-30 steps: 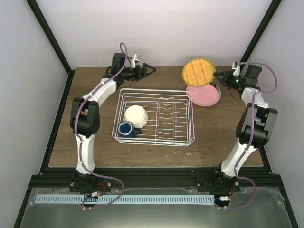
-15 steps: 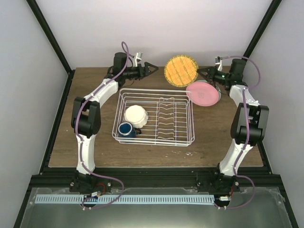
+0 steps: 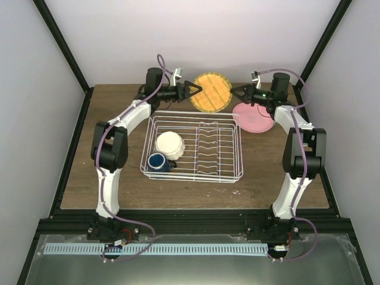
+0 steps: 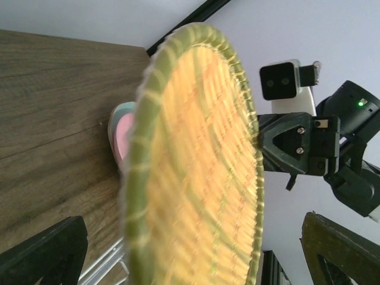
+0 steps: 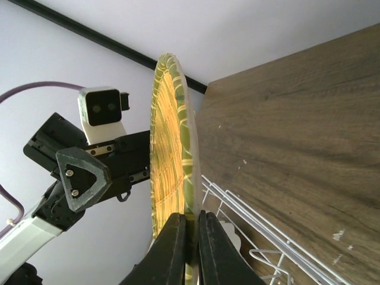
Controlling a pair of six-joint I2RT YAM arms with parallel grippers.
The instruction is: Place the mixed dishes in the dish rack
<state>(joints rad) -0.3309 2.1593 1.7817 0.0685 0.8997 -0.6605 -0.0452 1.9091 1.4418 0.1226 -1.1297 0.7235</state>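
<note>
Right gripper (image 5: 189, 218) pinches the yellow plate (image 3: 212, 92) by its rim, plate on edge in the air behind the rack (image 3: 208, 148). Left gripper (image 3: 198, 90) gapes wide, jaws either side of the opposite rim; I cannot tell contact. Bowl (image 3: 170, 143) and mug (image 3: 157, 161) sit in the rack's left end. Pink plate (image 3: 254, 119) lies on the table (image 3: 119, 178), right of the rack.

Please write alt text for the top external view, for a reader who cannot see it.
The right tool holds a yellow-orange plate upright behind the white dish rack, with the open left tool at the plate's opposite edge. The rack contains a cream bowl and a blue mug; a pink plate lies to its right.
</note>
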